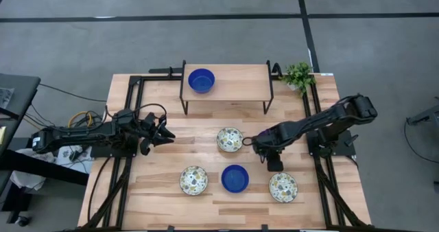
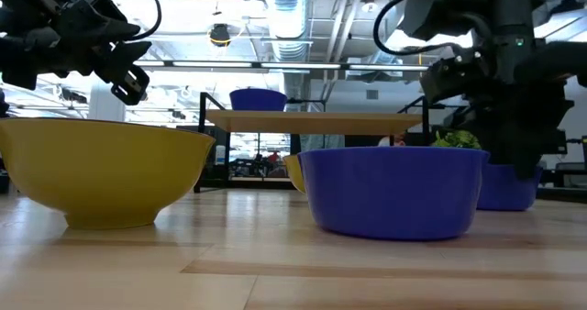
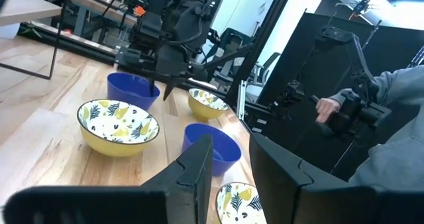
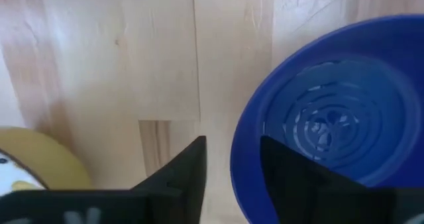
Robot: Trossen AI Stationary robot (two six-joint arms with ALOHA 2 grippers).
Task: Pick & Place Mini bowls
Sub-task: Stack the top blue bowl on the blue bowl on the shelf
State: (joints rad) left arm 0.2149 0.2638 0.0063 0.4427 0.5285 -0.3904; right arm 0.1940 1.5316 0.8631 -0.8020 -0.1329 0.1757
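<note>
1. Light wooden slats form the table we inspect; a raised wooden shelf stands at its far edge, a small green plant by the shelf's right end.
2. At the left we find the left gripper held above bare table, apart from every bowl. Its fingers stand partly apart with nothing between them.
3. On the shelf's left part sits one blue bowl.
4. Along the near row we note a floral bowl at left, a second blue bowl in the middle and a floral bowl at right.
5. Another floral bowl sits mid-table, just left of the right arm's tip.
6. The right gripper hangs low at a third blue bowl. In the right wrist view its fingers straddle the bowl's rim, one outside, one inside. They have not yet closed on it.
7. From the left wrist view we record a person's hand on a device beyond the table.
</note>
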